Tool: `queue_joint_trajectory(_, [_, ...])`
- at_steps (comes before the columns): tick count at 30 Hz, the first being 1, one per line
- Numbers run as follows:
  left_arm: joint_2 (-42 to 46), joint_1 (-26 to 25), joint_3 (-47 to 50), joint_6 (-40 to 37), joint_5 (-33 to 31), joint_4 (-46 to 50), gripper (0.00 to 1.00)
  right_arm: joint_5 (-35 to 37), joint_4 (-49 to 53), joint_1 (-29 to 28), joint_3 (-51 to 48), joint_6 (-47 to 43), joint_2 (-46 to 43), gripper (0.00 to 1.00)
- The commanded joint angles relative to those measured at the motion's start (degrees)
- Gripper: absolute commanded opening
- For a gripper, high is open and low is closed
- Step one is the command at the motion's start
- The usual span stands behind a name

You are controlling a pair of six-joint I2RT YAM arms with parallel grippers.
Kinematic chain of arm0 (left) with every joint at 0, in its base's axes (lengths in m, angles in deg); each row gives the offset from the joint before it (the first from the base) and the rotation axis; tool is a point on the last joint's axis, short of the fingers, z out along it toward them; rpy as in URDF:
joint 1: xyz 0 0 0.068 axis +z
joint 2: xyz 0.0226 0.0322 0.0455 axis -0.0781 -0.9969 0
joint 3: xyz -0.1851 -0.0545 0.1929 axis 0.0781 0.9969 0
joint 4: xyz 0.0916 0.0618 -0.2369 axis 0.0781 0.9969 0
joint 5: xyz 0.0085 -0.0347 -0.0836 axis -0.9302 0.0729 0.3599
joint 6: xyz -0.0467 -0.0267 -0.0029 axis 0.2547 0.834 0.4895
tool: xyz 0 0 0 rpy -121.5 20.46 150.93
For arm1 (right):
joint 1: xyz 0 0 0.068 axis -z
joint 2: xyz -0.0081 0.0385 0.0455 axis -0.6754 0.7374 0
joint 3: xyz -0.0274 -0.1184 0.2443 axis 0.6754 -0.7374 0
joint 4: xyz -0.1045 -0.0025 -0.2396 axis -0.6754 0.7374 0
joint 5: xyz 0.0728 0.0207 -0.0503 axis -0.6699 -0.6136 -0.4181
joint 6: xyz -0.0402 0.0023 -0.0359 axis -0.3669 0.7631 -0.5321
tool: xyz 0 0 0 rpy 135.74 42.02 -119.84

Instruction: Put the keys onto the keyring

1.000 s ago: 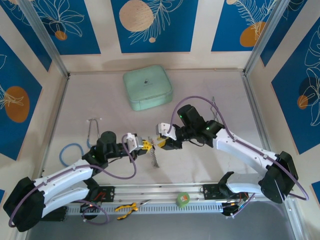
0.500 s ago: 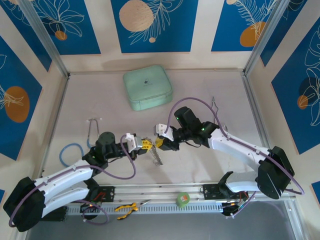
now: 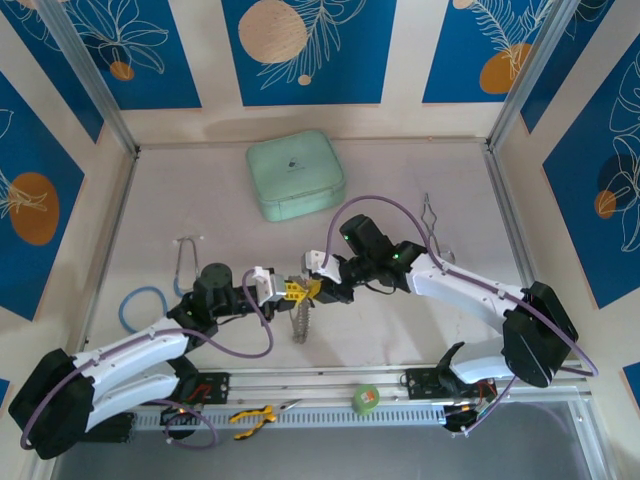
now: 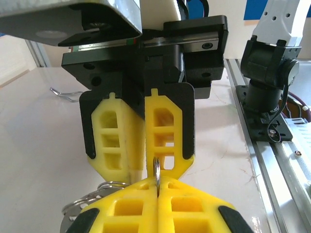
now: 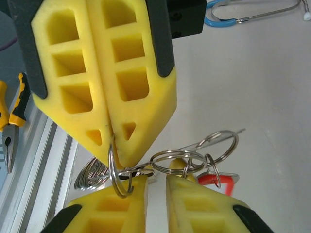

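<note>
Above the table's middle, my left gripper (image 3: pixel 291 290) is shut on the thin silver keyring (image 5: pixel 114 167), seen edge-on in the left wrist view (image 4: pixel 156 171). The beaded chain (image 3: pixel 300 325) dangles below it. My right gripper (image 3: pixel 318 290) meets it tip to tip, its jaws a narrow gap apart (image 5: pixel 157 194) with nothing seen between them. Small linked rings (image 5: pixel 177 160) hang across the right fingertips (image 5: pixel 194 194). They carry the keys: a red tag (image 5: pixel 221 180) and a yellow head (image 5: pixel 182 167) peeping out behind the pads.
A mint-green case (image 3: pixel 295 176) lies at the back centre. A stethoscope with blue tubing is at the left, a bent wire tool (image 3: pixel 432 212) at the right. Pliers (image 3: pixel 254 416) and a green tape roll (image 3: pixel 366 398) sit on the front rail.
My right gripper has moved left until its tips meet the left gripper's, and its jaws have narrowed. The dangling chain has swung and now hangs straight down. The left arm has barely moved.
</note>
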Motion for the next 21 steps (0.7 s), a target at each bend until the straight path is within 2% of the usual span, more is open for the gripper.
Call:
queue_joint_trajectory(1, [0.2, -0.4, -0.3, 0.4, 2.1, -4.6, 0.00, -2.3, 0.3, 0.3, 0.6, 0.2, -1.2, 0.21])
queue_joint_trajectory(6, [0.9, -0.3, 0.7, 0.3, 0.6, -5.2, 0.00, -1.9, -1.8, 1.7, -3.8, 2.3, -5.5, 0.31])
queue_joint_trajectory(11, [1.1, -0.3, 1.8, 1.7, 0.1, -7.6, 0.00, -0.4, -5.2, 1.4, -9.0, 4.6, -9.1, 0.36])
queue_joint_trajectory(17, [0.9, -0.3, 2.2, 2.4, 0.1, -8.4, 0.00, 5.1, -10.2, -0.5, -12.0, 7.1, -9.1, 0.37])
queue_joint_trajectory(21, [0.9, -0.4, 2.2, 2.4, 0.0, -8.5, 0.00, 3.6, -12.6, -1.2, -11.9, 8.2, -7.4, 0.38])
